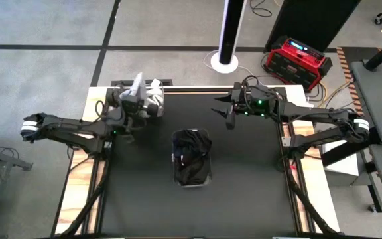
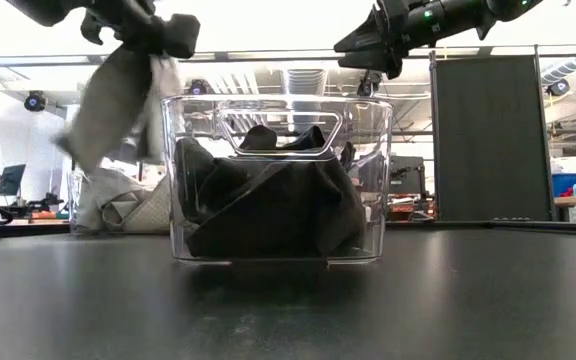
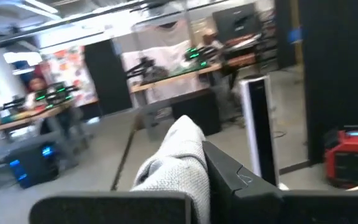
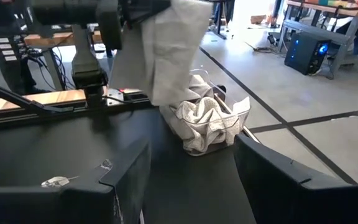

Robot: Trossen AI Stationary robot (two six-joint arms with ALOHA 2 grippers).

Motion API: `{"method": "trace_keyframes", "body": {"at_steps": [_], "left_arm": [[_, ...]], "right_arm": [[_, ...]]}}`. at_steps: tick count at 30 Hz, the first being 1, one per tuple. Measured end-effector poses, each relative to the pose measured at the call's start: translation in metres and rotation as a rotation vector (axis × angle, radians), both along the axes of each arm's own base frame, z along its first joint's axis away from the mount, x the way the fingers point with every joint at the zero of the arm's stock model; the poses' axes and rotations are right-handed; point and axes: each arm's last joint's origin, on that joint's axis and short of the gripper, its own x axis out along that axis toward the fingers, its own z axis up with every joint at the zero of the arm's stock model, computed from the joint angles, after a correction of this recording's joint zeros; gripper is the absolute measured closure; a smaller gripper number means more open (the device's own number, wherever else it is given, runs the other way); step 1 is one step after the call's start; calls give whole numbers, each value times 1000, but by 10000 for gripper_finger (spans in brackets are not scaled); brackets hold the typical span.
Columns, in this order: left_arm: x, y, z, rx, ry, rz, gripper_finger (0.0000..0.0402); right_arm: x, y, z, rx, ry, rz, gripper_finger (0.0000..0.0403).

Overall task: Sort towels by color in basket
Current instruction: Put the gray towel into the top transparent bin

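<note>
Clear basket (image 2: 273, 180), table centre: dark towels (image 2: 268, 205) inside. Second basket (image 4: 207, 121), far-left table corner: pale towels (image 4: 205, 119) heaped in it. Left gripper (image 1: 132, 99): clamped on one light grey towel (image 2: 108, 105), dangling above that heap. Right gripper (image 1: 231, 113): jaws apart, empty, beyond centre basket. Advice: lower until cloth pools inside rim, then release, so no corner drapes outside.

Evenly lit from overhead; no hard shadows on the matte black table (image 1: 244, 192). Strong backlight from bright ceiling lights (image 2: 298, 80) in the low view, silhouetting both arms, with glare on the clear basket (image 2: 368, 180) walls. Left wrist view soft and motion-blurred in the background; pale towel (image 3: 173, 168) fairly sharp. Right wrist foreground out of focus.
</note>
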Motion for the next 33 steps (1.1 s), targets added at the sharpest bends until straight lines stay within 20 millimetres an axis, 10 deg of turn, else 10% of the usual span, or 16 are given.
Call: {"method": "trace_keyframes", "body": {"at_steps": [23, 33], "left_arm": [[-19, 88, -2, 99, -270, -208, 402], [-16, 113, -20, 29, -118, -19, 402]], "right_arm": [[0, 0, -3, 4, 30, 1, 184], [0, 0, -3, 3, 31, 2, 184]]}}
